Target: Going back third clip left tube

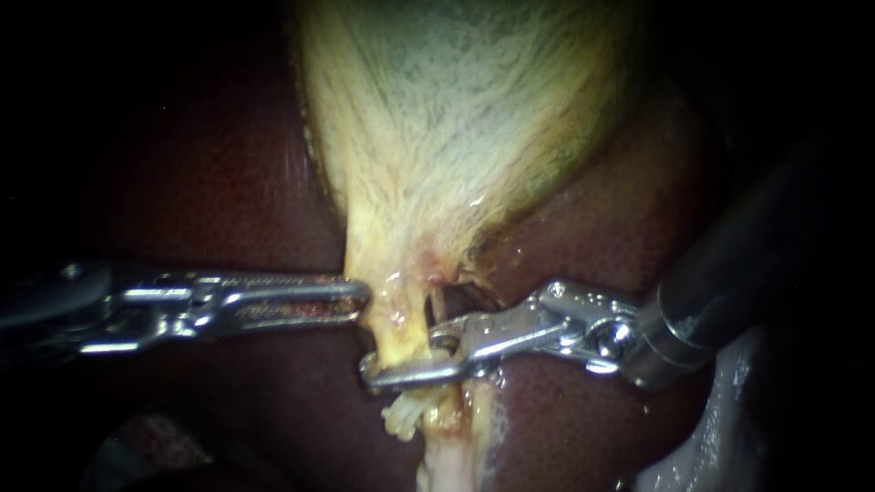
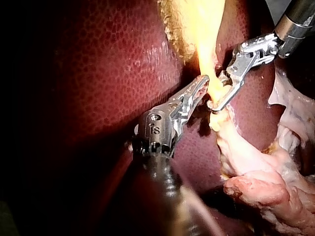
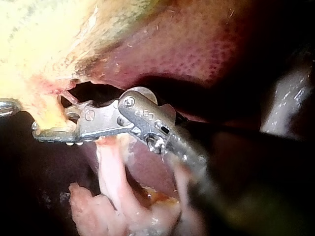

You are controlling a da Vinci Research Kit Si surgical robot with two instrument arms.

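Nearest: right instrument (image 1: 401, 363). Stands parted around the left tube (image 1: 401, 335), just below the gallbladder (image 1: 456, 137). Left instrument (image 1: 362, 302): reaches in level, clamps the gallbladder's narrow lower edge beside that tube. Dark liver (image 1: 228, 164) behind both.
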